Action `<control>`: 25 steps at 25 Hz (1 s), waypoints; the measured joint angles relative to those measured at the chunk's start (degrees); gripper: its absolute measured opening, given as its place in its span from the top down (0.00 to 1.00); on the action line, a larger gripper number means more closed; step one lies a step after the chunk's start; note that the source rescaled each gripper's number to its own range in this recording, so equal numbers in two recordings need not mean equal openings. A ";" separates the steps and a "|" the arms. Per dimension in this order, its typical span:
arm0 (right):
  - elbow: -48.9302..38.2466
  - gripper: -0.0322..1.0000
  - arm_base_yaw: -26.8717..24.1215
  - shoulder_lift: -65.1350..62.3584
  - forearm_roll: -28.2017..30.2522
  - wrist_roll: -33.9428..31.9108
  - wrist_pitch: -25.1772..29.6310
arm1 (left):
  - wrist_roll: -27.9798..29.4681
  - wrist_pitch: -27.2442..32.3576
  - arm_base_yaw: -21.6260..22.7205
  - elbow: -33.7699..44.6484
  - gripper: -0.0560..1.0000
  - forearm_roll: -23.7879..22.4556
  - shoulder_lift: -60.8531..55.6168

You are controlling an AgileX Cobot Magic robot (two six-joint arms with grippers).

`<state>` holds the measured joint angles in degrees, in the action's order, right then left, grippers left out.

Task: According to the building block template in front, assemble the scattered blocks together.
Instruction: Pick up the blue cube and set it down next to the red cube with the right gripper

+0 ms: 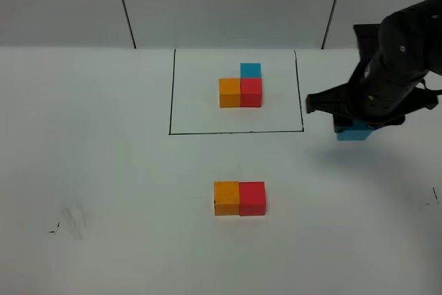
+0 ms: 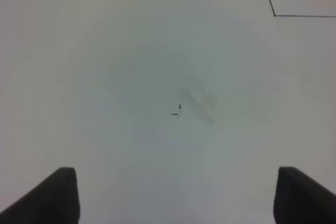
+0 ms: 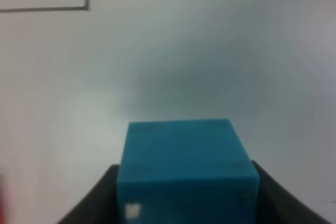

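While left tool (image 2: 176, 195) gapes empty, right tool (image 3: 184, 203) clamps blue cube (image 3: 185, 166), right of template (image 1: 237, 92)

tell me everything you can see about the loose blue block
The loose blue block is a plain matte light-blue cube with clean edges and a small pale mark low on one face. It sits between the dark fingers of the right gripper, which is closed on its sides. In the high view it shows only partly under the arm, right of the black outline, apart from the orange and red pair.
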<state>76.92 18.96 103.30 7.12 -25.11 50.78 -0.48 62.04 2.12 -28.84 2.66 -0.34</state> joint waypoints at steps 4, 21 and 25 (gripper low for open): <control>6.76 0.77 5.33 5.68 1.15 -5.11 4.47 | -0.05 0.00 0.00 0.00 0.34 0.00 0.00; 17.17 0.77 14.09 17.45 2.35 -19.04 7.82 | -0.05 0.00 0.00 0.00 0.34 0.05 0.00; 17.22 0.77 15.77 18.09 2.41 -18.35 6.57 | -0.05 0.00 0.00 0.00 0.35 0.05 0.00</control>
<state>94.15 34.73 121.39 9.52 -43.45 57.34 -0.53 62.04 2.12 -28.84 2.71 -0.34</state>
